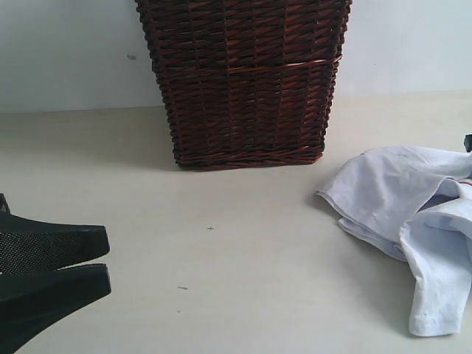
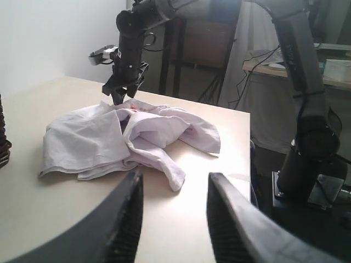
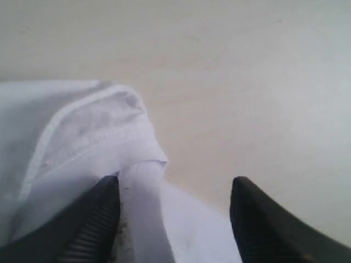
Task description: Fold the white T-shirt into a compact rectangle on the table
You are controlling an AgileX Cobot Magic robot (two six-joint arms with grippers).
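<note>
The white T-shirt (image 1: 402, 195) lies crumpled on the right of the table (image 1: 221, 251), one end trailing toward the front edge. The left wrist view shows the T-shirt (image 2: 109, 137) as a rumpled heap with a trace of red near its far side. My left gripper (image 1: 108, 259) hovers high at the front left, open and empty, well apart from the cloth; its jaws (image 2: 175, 178) frame bare table. My right gripper (image 3: 175, 189) is open directly over the shirt's far edge, with a fold of hemmed cloth (image 3: 104, 131) between its fingers. From the left wrist view the right gripper (image 2: 123, 90) points down onto the heap.
A tall dark wicker basket (image 1: 243, 81) stands at the back centre against the pale wall. Bare table stretches between my left gripper and the shirt. In the left wrist view the table edge (image 2: 248, 164) drops off beside the right arm's base (image 2: 307, 164).
</note>
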